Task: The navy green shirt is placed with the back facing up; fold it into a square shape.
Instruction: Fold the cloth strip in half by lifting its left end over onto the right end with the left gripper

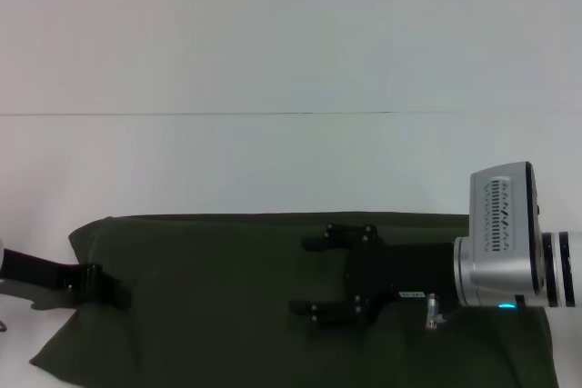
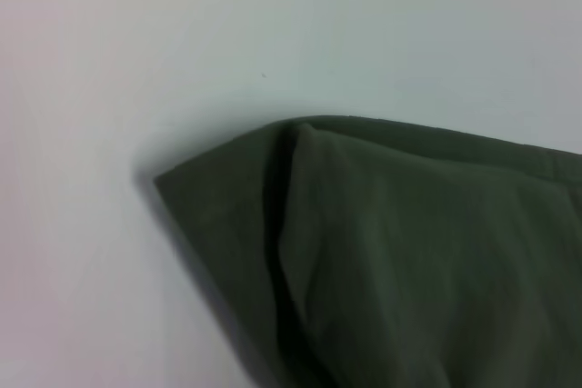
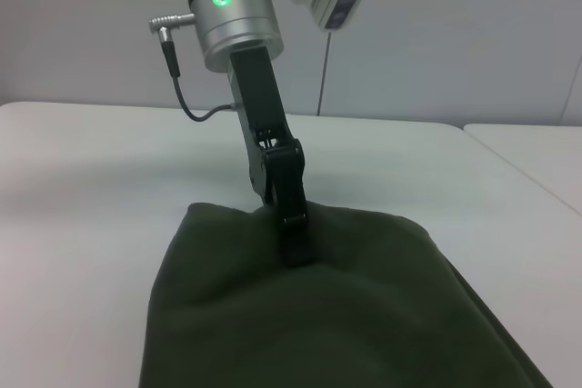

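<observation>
One navy green shirt (image 1: 227, 297) is lying on one white table (image 1: 273, 161), and two black grippers are working over it. The shirt is soft, matte, dark olive fabric, plain, already lying as a long band running left to right along the near part of the table, with a straight far edge and an uneven left end. In the left wrist view a folded layer (image 2: 409, 252) is sitting on top of a lower layer, a dark crease running between them, and the corner is tapering to a blunt point on the bare tabletop.

The left gripper (image 1: 114, 295) is resting at the shirt's left end, its fingers pressing down into the cloth; the right wrist view is showing them (image 3: 293, 224) narrow and dug into the fabric edge, though whether they are pinching a fold cannot be told. The right gripper (image 1: 309, 276) is hovering over the middle of the shirt, its two fingers spread wide and holding nothing, with its silver wrist body (image 1: 500, 243) trailing off to the right.

Beyond the far edge the table is stretching smooth and white.
</observation>
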Tool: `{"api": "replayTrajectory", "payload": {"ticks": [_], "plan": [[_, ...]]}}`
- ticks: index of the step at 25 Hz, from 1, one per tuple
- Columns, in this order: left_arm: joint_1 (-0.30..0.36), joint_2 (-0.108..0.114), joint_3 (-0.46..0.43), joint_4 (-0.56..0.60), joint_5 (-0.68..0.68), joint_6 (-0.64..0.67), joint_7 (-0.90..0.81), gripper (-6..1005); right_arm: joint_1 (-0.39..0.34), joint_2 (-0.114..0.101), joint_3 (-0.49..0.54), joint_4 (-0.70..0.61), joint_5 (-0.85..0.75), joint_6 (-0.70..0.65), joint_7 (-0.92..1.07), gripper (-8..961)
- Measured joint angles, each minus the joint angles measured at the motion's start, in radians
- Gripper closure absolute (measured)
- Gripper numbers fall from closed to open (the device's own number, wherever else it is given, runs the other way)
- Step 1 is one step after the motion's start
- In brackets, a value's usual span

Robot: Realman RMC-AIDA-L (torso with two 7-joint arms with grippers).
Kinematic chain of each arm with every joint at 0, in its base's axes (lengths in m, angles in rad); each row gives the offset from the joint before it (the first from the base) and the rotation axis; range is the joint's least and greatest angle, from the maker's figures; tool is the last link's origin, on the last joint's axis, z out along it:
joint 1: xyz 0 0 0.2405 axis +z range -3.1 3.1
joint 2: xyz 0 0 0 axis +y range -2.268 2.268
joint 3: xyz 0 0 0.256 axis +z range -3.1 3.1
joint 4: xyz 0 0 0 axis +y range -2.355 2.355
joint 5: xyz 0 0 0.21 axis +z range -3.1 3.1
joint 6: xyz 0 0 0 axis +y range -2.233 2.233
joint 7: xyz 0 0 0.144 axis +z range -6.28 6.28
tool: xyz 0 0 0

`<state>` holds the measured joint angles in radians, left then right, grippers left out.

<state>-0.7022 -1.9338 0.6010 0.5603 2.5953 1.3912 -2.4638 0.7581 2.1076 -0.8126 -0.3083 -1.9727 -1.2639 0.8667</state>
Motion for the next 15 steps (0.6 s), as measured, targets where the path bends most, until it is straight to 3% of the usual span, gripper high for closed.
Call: {"api": "replayTrajectory", "payload": {"ticks": [7,15], "plan": [[-0.004,-0.001,0.001,0.001,0.002,0.0,0.003,819,0.002,0.0,0.001,0.0,0.0,0.0,0.0,75],[-0.003,0.002,0.002,0.027,0.011,-0.008,0.015,854,-0.002,-0.001,0.002,0.0,0.009,-0.01,0.0,75]]}}
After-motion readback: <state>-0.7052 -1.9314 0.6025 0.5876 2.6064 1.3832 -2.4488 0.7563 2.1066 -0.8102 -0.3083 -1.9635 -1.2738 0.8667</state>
